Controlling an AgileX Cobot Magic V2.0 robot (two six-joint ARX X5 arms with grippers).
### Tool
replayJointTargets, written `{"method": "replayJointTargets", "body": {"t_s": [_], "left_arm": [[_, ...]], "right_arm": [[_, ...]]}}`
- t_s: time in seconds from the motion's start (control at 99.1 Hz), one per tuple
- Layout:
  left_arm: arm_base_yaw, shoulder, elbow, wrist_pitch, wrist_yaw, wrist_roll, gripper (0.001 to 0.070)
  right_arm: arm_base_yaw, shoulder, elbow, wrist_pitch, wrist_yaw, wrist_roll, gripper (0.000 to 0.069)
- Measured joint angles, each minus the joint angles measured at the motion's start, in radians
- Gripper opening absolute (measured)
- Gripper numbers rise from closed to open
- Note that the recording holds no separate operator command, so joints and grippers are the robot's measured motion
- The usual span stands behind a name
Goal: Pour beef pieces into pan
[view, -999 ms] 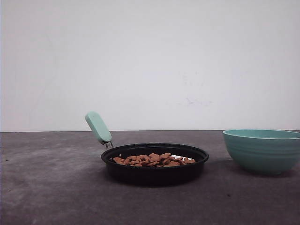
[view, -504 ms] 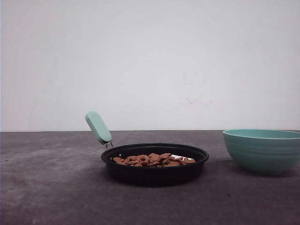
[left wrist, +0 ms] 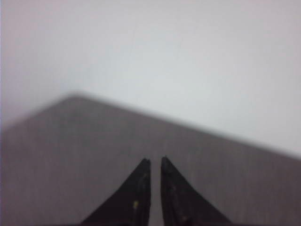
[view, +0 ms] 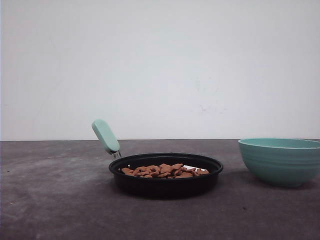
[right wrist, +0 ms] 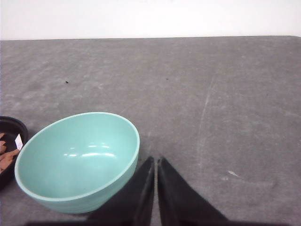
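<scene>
Beef pieces (view: 164, 171) already sit heaped in the pan (view: 165, 181), so your pour looks done; the bowl (right wrist: 77, 160) stands empty beside it. Left gripper (left wrist: 155, 161) and right gripper (right wrist: 155, 160) are pressed together, holding nothing.

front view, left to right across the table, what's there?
pan handle → pan holding the beef pieces → teal bowl
</scene>
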Motion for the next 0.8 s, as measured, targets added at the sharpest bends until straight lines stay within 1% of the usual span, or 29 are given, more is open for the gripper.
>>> {"method": "replayJointTargets", "body": {"t_s": [0.101, 0.161, 0.182, 0.252, 0.353, 0.434, 0.585, 0.686, 0.757, 0.797], "left_arm": [[0.036, -0.084, -0.185, 0.006, 0.12, -0.079, 0.0014], [0.056, -0.134, -0.281, 0.03, 0.168, -0.112, 0.0014], [0.063, -0.139, -0.306, 0.043, 0.176, -0.119, 0.0014], [0.08, -0.134, -0.372, 0.096, 0.175, -0.137, 0.0014], [0.083, -0.138, -0.453, 0.17, 0.175, -0.138, 0.0014], [0.088, -0.138, -0.5, 0.219, 0.176, -0.119, 0.0014], [0.088, -0.135, -0.541, 0.248, 0.175, -0.064, 0.0014], [0.09, -0.138, -0.55, 0.284, 0.175, 0.004, 0.0014], [0.108, -0.138, -0.556, 0.304, 0.175, 0.049, 0.0014], [0.123, -0.138, -0.557, 0.309, 0.175, 0.064, 0.0014]], "right_arm": [[0.0, 0.0, 0.0, 0.0, 0.0, 0.0, 0.001], [0.0, 0.0, 0.0, 0.0, 0.002, 0.0, 0.001], [0.0, 0.0, 0.0, 0.0, 0.002, 0.0, 0.001], [0.0, 0.0, 0.0, 0.001, 0.002, 0.0, 0.001], [0.0, 0.0, 0.0, 0.003, 0.002, 0.0, 0.001], [0.0, 0.0, 0.0, 0.006, 0.002, 0.0, 0.001], [0.0, 0.0, 0.0, 0.009, 0.002, 0.0, 0.001], [0.0, 0.0, 0.0, 0.013, 0.002, 0.0, 0.001], [0.0, 0.0, 0.0, 0.013, 0.002, 0.0, 0.001], [0.0, 0.0, 0.0, 0.013, 0.002, 0.0, 0.001]]}}
